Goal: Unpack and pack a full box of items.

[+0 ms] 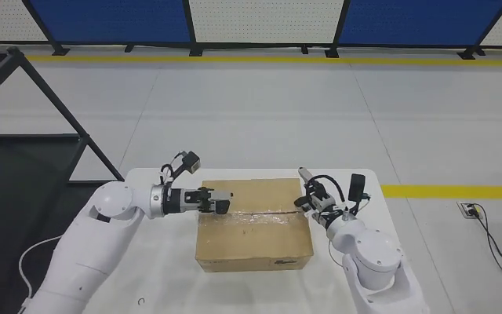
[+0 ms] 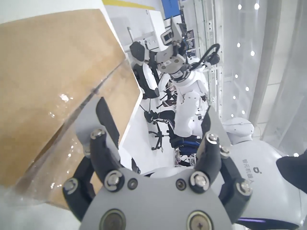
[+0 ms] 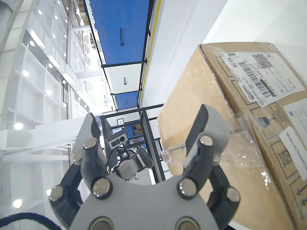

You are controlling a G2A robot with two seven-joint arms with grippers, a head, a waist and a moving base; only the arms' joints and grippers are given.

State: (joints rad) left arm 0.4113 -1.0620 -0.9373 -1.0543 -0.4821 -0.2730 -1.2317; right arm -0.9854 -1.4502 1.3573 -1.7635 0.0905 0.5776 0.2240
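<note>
- Cardboard box [image 1: 252,231]: closed, resting on the white desk [image 1: 169,267] at the centre of the top view, just below mid-frame. The lid flaps meet in a seam running left to right.
- Left end effector [image 1: 222,202]: left of centre in the top view, over the upper-left part of the lid at the left end of the seam. The jaws stand apart with nothing between them. In the left wrist view one finger [image 2: 106,118] overlaps the seam line. Contact with the lid cannot be confirmed.
- Clear tape [image 1: 263,212]: glossy and wrinkled, laid along the seam across the lid.
- Right end effector [image 1: 302,191]: right of centre in the top view, at the box's right edge near the right end of the seam. The jaws are spread wide and empty. In the right wrist view one finger [image 3: 203,123] overlaps the box beside a loose tape end.
- Printed labels [image 3: 259,77]: on one box face, in the right part of the right wrist view.
</note>
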